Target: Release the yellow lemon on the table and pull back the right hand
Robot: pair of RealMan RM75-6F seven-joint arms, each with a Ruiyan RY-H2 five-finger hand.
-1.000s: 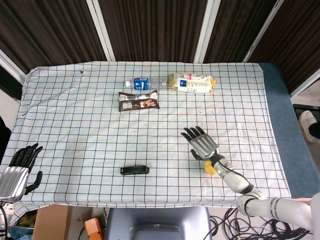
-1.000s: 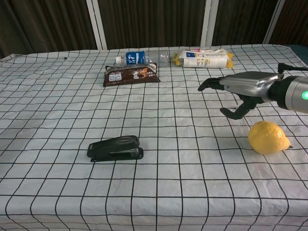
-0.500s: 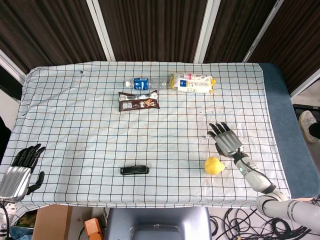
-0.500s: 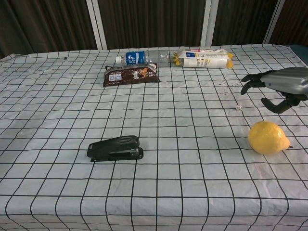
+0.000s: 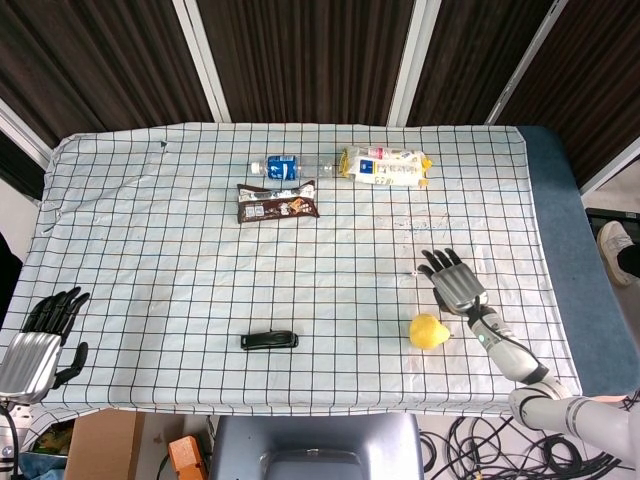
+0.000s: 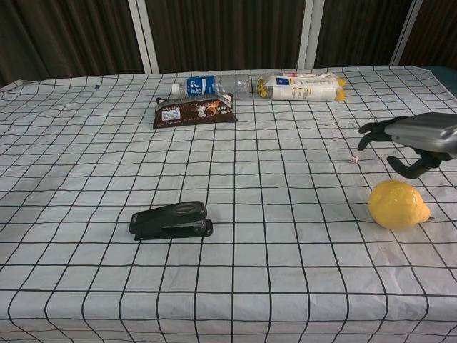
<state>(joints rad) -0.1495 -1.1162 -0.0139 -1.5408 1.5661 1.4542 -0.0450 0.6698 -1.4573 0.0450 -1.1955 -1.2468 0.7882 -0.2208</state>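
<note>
The yellow lemon (image 5: 429,331) (image 6: 398,204) lies alone on the checked tablecloth at the front right. My right hand (image 5: 455,281) (image 6: 414,139) rests just behind and to the right of it, fingers spread, holding nothing and not touching the fruit. My left hand (image 5: 40,335) hangs off the table's front left corner, fingers apart and empty; it does not show in the chest view.
A black stapler (image 5: 269,340) (image 6: 171,220) lies front centre. At the back sit a brown snack pack (image 5: 277,202) (image 6: 194,112), a water bottle (image 5: 290,165) (image 6: 211,85) and a white and yellow bag (image 5: 386,166) (image 6: 303,86). The table's right edge (image 5: 553,290) is close to my right hand.
A second ago my right hand was over the lemon; it pulled away to the right, leaving the lemon on the cloth. In the last half second it barely shifted.
</note>
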